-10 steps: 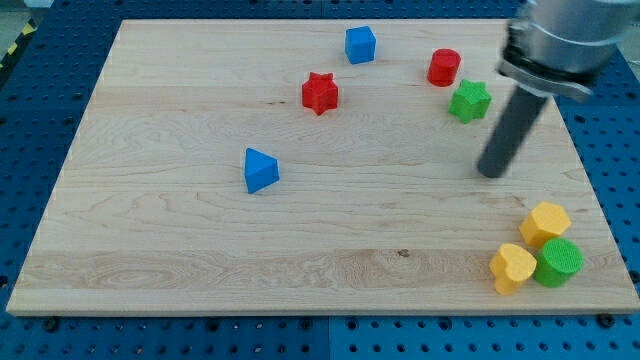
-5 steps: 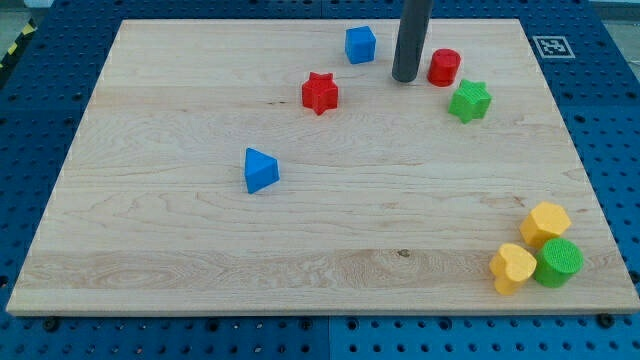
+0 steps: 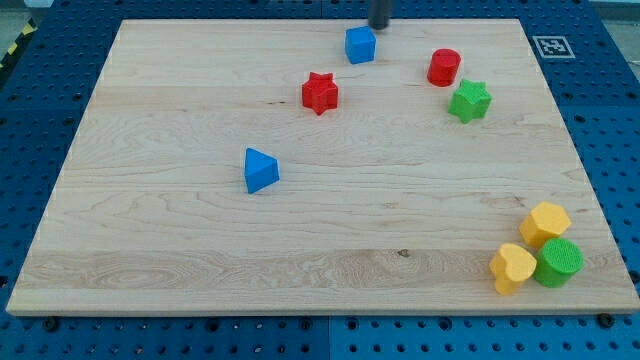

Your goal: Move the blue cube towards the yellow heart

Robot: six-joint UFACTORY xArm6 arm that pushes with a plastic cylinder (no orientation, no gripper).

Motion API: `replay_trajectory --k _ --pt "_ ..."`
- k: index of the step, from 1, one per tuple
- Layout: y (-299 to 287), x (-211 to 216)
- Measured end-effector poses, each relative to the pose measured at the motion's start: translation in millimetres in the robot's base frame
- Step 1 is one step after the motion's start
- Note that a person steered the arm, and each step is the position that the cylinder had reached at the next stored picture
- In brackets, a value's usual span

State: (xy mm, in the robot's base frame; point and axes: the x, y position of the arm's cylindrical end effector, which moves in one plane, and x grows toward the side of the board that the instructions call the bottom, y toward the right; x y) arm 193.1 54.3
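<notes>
Blue plastic cube [image 3: 360, 45] sits near the view's top edge of the wooden board [image 3: 180, 260], well apart from the yellow heart block [image 3: 512, 268] at the bottom right. My tip [image 3: 380, 26] is just beside the cube's upper right, contact unclear; it's a bare rod, with nothing to clench. Red star block [image 3: 320, 92] lies below-left of the cube.

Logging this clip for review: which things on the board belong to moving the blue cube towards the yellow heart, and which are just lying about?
Part of the job:
- blue cube, near the view's top
- yellow heart, bottom right
- my tip, just above and right of the blue cube

Lying about:
- red star
- red cylinder
- green star
- blue triangular block
- yellow hexagon
- green cylinder
</notes>
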Motion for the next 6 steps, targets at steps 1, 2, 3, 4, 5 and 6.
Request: replay_trajectory --k 1,2,3,4,5,6 --pt "-25.2 31.8" --pt "-11.8 55.2" --pt "4.5 81.1" --pt "16.8 99.1" --pt "17.0 97.4" --pt "20.6 87.6"
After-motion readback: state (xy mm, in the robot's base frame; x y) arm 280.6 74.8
